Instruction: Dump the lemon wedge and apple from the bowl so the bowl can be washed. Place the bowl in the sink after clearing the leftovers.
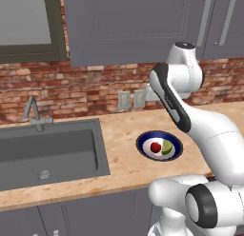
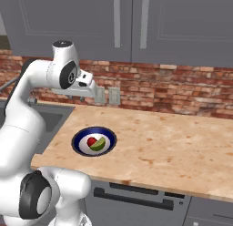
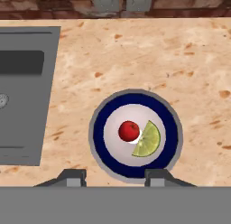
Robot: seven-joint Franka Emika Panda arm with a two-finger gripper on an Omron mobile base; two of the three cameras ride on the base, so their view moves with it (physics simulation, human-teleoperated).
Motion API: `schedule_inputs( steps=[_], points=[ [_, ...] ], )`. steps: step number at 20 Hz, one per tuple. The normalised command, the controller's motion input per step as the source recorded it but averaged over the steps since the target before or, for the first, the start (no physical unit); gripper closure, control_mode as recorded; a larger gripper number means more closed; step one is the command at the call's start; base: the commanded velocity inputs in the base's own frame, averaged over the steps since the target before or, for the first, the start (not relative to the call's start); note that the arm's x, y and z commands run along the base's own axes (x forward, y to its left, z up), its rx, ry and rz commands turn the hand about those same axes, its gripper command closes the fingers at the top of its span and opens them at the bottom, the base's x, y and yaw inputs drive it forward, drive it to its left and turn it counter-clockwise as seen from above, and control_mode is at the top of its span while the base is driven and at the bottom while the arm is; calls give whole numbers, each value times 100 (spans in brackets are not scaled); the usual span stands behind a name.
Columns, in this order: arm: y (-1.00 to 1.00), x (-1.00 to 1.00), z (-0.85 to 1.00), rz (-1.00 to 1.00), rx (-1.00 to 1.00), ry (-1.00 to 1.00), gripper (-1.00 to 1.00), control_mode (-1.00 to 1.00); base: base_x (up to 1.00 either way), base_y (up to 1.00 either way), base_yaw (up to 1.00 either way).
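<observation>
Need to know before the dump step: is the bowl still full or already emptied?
Full. The bowl sits upright on the counter with the apple and lemon wedge inside.

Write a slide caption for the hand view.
Open pincer above a blue-rimmed bowl holding an apple and lemon wedge, sink alongside.

Glossy white rounded arm [image 1: 209, 130] segments with dark grey joint bands and black trim.
</observation>
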Motion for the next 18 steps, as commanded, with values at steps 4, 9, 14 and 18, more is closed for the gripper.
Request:
schedule_inputs(
  steps=[4,9,14,18],
  points=[
    [1,-12,0,-4,0,0,-100,-100,0,0,0],
    [-21,-20,-7,-4,2,0,-100,-100,0,0,0],
    [-86,-35,-42,-13,7,0,-100,-100,0,0,0],
    [-81,-47,-60,-21,10,0,-100,-100,0,0,0]
  ],
)
